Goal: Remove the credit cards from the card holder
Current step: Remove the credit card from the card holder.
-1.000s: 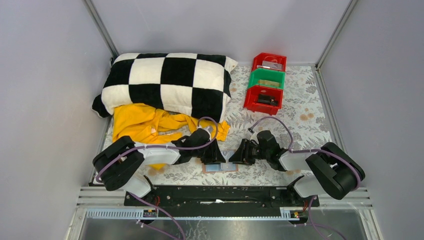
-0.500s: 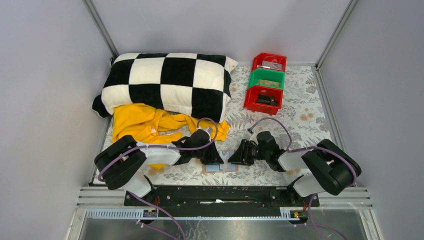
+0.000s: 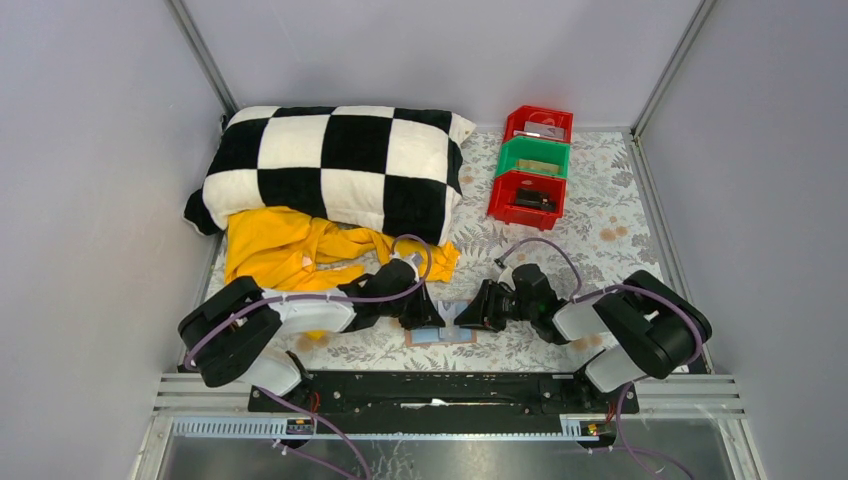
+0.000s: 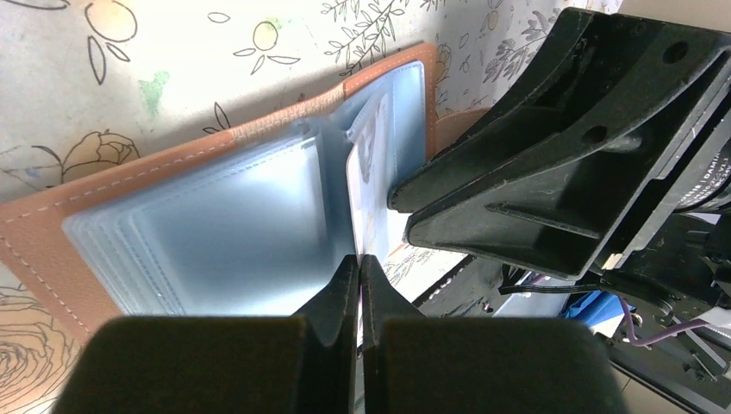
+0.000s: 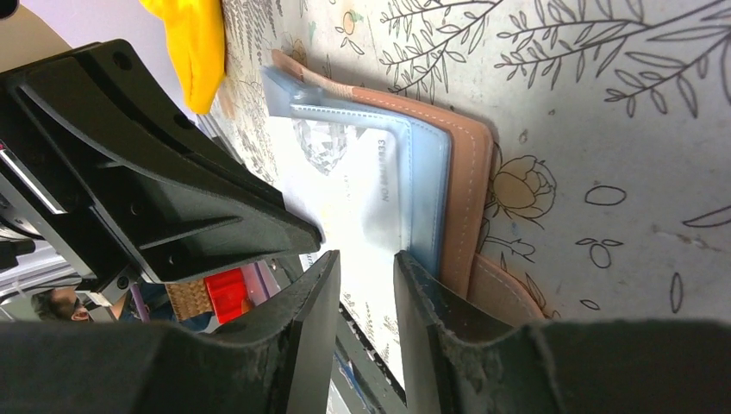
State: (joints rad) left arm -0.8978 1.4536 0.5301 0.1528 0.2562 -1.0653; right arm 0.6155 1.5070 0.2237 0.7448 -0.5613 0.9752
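The card holder (image 3: 441, 337) lies open on the floral table between my two grippers, tan leather outside with grey-blue clear sleeves (image 4: 215, 233). My left gripper (image 3: 431, 320) is shut on a thin pale leaf (image 4: 369, 172) standing up from the fold. I cannot tell whether this leaf is a sleeve or a card. My right gripper (image 3: 469, 319) is open by a narrow gap (image 5: 366, 259) at the right half's edge (image 5: 465, 172), over a pale printed sheet (image 5: 345, 190). No dark credit cards show.
A checkered pillow (image 3: 335, 165) and a yellow cloth (image 3: 290, 250) lie at the back left. Red and green bins (image 3: 531, 165) stand at the back right. The black front rail (image 3: 440, 390) runs just below the wallet. Grey walls enclose the table.
Both grippers stay at the wallet. The right arm's elbow has shifted a little to the left, and the left arm's elbow has moved slightly left too.
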